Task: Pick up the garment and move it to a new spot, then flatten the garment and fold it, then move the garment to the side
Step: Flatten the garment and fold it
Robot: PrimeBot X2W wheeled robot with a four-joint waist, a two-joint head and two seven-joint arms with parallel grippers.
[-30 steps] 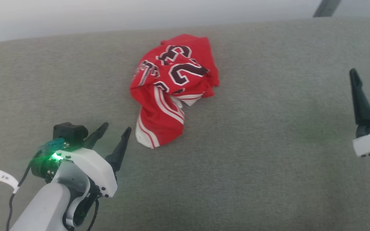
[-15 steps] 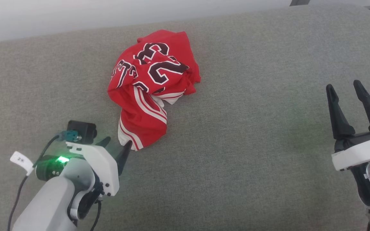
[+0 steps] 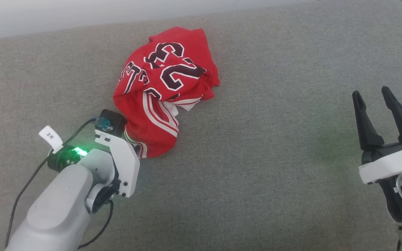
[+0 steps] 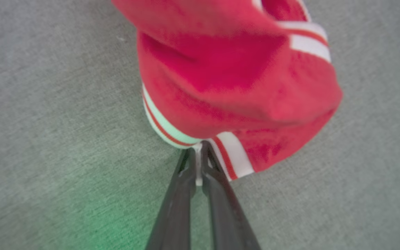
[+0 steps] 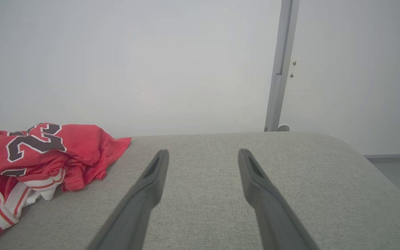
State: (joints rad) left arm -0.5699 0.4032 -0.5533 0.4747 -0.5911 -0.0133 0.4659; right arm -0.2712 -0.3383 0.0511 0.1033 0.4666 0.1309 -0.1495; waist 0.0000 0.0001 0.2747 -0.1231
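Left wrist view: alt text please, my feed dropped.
The left gripper has its two dark fingers pinched shut on the white-and-red striped trim of the crumpled red garment, which lies on grey upholstery.

- I counted one red jersey [image 3: 166, 87].
- There were two grippers: the left gripper [image 4: 198, 152] and the right gripper [image 3: 371, 93].
- One grey cushion [image 3: 274, 157].
- One metal post [image 5: 280, 69].
- One paper tag [image 3: 51, 136].

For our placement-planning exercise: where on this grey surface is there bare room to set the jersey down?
Widest bare stretch of the grey surface: between the garment and the right gripper. A smaller one lies left of the garment. Crowded: the garment's near hem, where the left gripper is shut on it.
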